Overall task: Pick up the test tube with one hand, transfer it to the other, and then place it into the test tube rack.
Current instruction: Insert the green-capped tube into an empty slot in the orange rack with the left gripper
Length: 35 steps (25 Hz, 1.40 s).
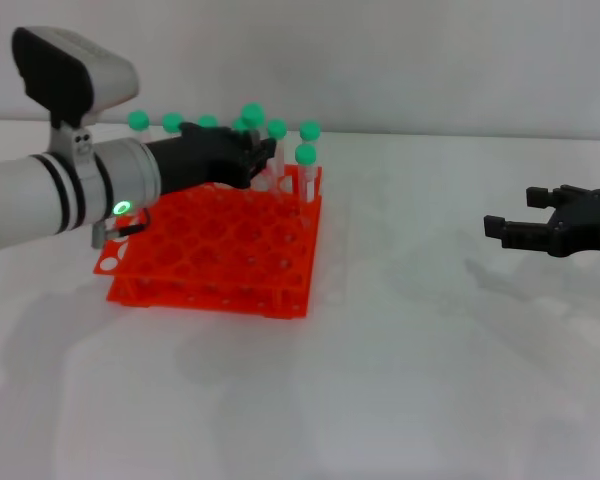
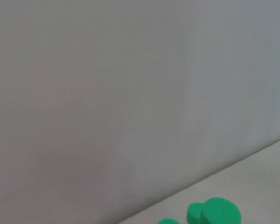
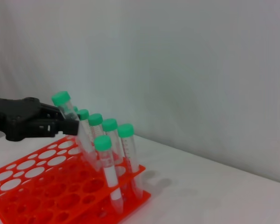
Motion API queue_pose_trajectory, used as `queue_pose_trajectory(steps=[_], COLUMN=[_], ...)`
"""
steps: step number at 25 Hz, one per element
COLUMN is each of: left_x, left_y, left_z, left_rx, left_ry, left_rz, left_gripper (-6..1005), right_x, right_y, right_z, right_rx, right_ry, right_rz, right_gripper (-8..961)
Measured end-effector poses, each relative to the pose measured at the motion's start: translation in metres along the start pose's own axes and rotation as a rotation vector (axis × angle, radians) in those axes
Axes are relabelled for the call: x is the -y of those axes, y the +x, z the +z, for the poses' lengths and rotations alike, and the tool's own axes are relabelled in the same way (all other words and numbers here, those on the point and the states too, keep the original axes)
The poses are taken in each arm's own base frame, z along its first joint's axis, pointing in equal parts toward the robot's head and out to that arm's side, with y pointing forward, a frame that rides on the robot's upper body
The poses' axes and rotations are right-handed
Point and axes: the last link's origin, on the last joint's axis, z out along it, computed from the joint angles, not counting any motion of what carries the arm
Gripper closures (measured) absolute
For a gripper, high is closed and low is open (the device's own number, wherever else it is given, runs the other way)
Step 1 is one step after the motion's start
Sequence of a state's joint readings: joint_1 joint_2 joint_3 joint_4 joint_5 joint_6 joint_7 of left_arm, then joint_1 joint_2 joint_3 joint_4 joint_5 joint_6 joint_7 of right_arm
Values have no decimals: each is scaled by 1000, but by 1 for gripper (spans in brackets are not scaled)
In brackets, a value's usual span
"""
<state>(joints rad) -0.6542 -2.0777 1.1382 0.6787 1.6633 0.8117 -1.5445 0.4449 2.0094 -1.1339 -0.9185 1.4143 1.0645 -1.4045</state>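
My left gripper (image 1: 263,160) reaches over the far side of the orange test tube rack (image 1: 215,262) and is shut on a green-capped test tube (image 1: 252,116). In the right wrist view the same gripper (image 3: 71,125) holds that tube (image 3: 64,103) tilted, cap up, with its lower end among the rack's back holes (image 3: 42,186). My right gripper (image 1: 502,228) is open and empty, low over the table far to the right of the rack. The left wrist view shows only green caps (image 2: 218,213), the wall and a strip of the table.
Several other green-capped tubes (image 1: 306,160) stand in the rack's far rows, close around the held tube; they also show in the right wrist view (image 3: 107,163). A white table (image 1: 430,380) spreads around the rack, with a grey wall (image 1: 380,60) behind it.
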Motion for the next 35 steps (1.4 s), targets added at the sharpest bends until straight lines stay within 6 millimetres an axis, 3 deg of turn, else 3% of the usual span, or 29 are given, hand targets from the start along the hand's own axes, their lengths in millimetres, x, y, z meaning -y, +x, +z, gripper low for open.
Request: queue_pose_trajectory(steps=[30, 35], left_x=[-3, 1], left_y=[-14, -11], left_z=[12, 3], left_rx=[58, 31], left_ry=[21, 33], left_rz=[-37, -28], left_gripper=[688, 543], right_x=[0, 1], right_y=[8, 11], right_z=[3, 1], right_rx=[-16, -19], right_ry=[-2, 1], right_rz=[29, 36], right_gripper=[80, 80])
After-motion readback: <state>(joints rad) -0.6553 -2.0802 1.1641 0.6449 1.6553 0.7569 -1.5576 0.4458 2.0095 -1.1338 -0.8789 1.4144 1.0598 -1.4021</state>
